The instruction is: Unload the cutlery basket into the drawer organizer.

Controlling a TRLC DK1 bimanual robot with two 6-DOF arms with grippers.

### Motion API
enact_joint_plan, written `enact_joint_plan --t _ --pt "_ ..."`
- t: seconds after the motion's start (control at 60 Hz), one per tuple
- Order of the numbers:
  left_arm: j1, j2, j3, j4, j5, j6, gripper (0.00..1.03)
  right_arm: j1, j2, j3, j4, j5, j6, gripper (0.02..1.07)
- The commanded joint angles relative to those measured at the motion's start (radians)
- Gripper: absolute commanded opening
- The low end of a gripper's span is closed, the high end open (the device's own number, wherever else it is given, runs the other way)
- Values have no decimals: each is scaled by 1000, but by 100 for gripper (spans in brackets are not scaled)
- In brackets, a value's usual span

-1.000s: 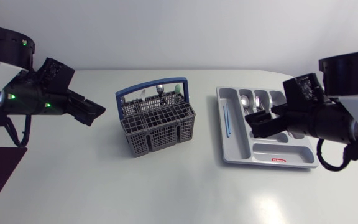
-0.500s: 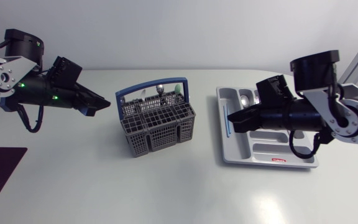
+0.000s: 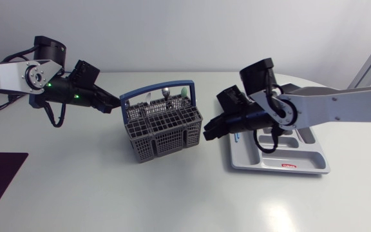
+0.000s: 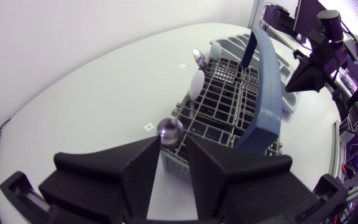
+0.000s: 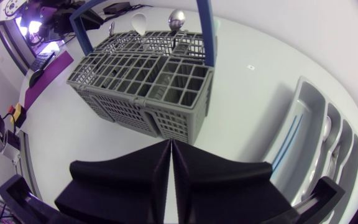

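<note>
White table, plain pale wall behind. In the head view the cutlery basket [image 3: 163, 129] sits about mid-table; its long side runs roughly along the table's near edge, a bit skewed, with the blue handle [image 3: 148, 93] arching over it. The drawer organizer [image 3: 279, 165] lies toward the table's right edge, slots running near-to-far. Our left gripper [image 3: 113, 105] is at the basket's left end; our right gripper [image 3: 209, 131] is between basket and organizer.

Left wrist view: the fingers are apart and hold nothing; one upright spoon [image 4: 170, 130] stands just ahead of the tips, bowl up, with more bowls poking up further along the basket.

Right wrist view: the fingers are pressed together on nothing, pointing at the basket's end wall. The organizer has a blue stick [image 5: 289, 142] and some sorted spoons [image 5: 328, 132] lying lengthwise in its slots.

So we'd call it partly done; several pieces are left to pull.
</note>
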Motion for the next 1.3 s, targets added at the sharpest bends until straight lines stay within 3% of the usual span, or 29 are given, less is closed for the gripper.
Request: enact_joint_plan --t 0.0,0.35,0.6,0.767,1.033,1.117,1.283 --pt "0 23 33 8 43 24 31 24 70 57 10 9 -5 10" --pt "-53 -12 -29 3 85 68 31 33 199 189 8 40 -1 11" --pt "-131 -109 -132 -23 90 111 31 19 244 271 5 56 1 11" --pt "-223 -210 -191 -70 79 118 31 21 302 353 -12 64 -1 11" --pt "-404 -251 -194 -70 -51 73 31 41 362 465 -49 95 10 11" --pt "-372 -307 -189 -73 -54 70 31 25 307 425 -50 93 10 11" --pt "-204 -402 -180 -153 -10 108 31 6 163 296 -49 86 8 11"
